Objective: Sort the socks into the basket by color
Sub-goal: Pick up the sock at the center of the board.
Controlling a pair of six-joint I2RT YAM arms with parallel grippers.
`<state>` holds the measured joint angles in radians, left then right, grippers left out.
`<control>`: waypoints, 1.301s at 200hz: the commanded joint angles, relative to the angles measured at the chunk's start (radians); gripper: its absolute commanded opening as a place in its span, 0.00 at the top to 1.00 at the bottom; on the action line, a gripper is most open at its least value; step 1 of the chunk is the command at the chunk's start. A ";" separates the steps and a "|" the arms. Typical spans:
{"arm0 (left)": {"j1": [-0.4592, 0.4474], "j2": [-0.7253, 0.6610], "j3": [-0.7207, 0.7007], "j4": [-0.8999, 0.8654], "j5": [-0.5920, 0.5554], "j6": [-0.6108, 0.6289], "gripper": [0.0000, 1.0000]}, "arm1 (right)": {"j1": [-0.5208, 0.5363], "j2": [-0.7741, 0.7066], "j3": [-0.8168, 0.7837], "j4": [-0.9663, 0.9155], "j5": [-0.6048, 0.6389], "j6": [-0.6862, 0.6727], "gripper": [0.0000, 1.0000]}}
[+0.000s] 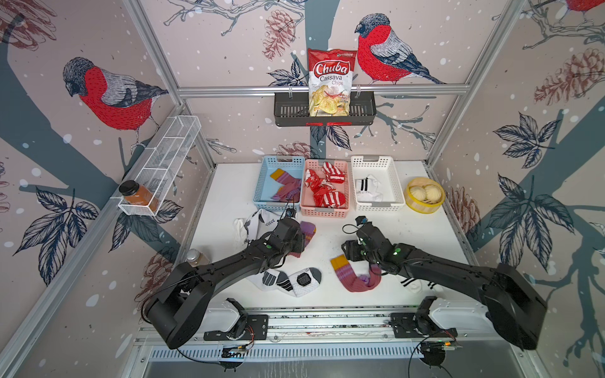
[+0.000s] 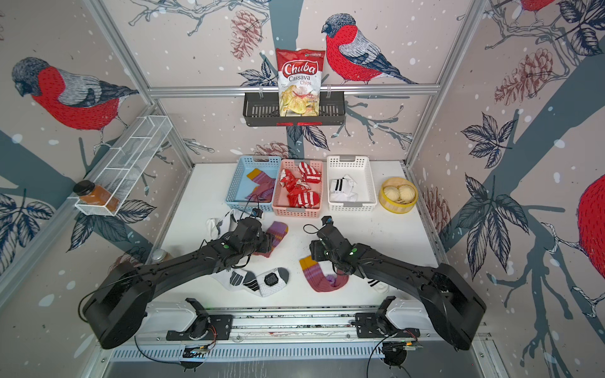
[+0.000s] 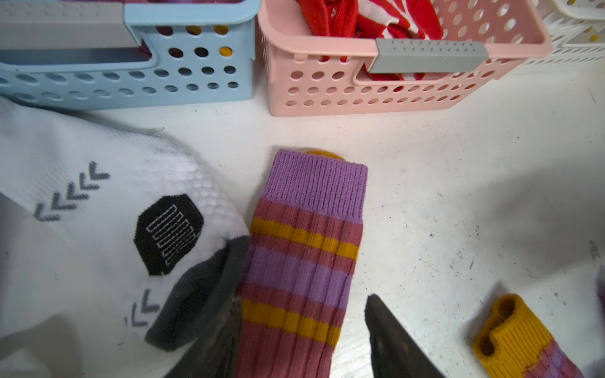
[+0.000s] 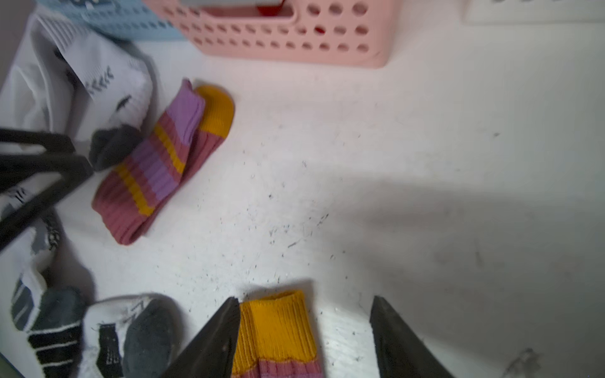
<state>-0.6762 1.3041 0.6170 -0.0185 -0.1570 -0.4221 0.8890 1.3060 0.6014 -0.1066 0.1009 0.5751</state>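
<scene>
The left jaws were recorded spread apart astride a folded maroon-purple sock (image 3: pixel 304 261) lying on the surface (image 3: pixel 458 196) just in front of the pink basket (image 3: pixel 196 14). The right jaws were likewise released, nothing held, over the mustard cuff (image 4: pixel 275 327) of a second striped sock (image 1: pixel 357 284), and white socks (image 1: pixel 291 284) were noted loose near the front edge. The socks were judged light, limp and ribbed, so little slip was expected, though a doubled layer could unfold when lifted; a pinch across the folded middle, both layers together, was judged safest.
</scene>
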 commanded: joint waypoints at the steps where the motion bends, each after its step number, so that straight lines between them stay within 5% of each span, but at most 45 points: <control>1: -0.002 -0.037 -0.008 -0.012 -0.033 -0.010 0.37 | 0.059 0.058 0.025 -0.051 0.041 -0.005 0.31; 87: 0.015 -0.162 -0.043 -0.090 -0.154 -0.019 0.32 | 0.179 0.254 0.124 -0.153 0.120 0.034 0.28; 167: 0.028 -0.181 -0.061 -0.072 -0.136 -0.027 0.31 | 0.153 0.228 0.149 -0.158 0.135 0.026 0.75; 217: 0.029 -0.179 -0.067 -0.060 -0.121 -0.026 0.31 | 0.097 0.183 0.185 -0.116 0.118 -0.022 0.82; 260: 0.032 -0.175 -0.070 -0.051 -0.112 -0.026 0.31 | 0.041 0.190 0.385 -0.110 0.055 -0.124 0.84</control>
<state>-0.6460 1.1263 0.5491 -0.0895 -0.2829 -0.4446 0.9432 1.4986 0.8951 -0.2459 0.2050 0.5289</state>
